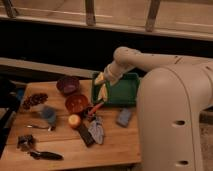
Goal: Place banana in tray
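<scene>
The banana, a small pale yellow tapered piece, lies inside the left end of the dark green tray at the back of the wooden table. My gripper hangs well above and slightly behind the banana, over the tray's left rim, on the white arm that reaches in from the right. Its pale fingers stand open with nothing between them, and a wide gap shows between them and the banana.
A purple bowl and an orange-brown bowl stand left of the tray. In front lie an orange-handled utensil, a round yellow-orange fruit, a blue sponge and a dark bar. The robot's white body fills the right.
</scene>
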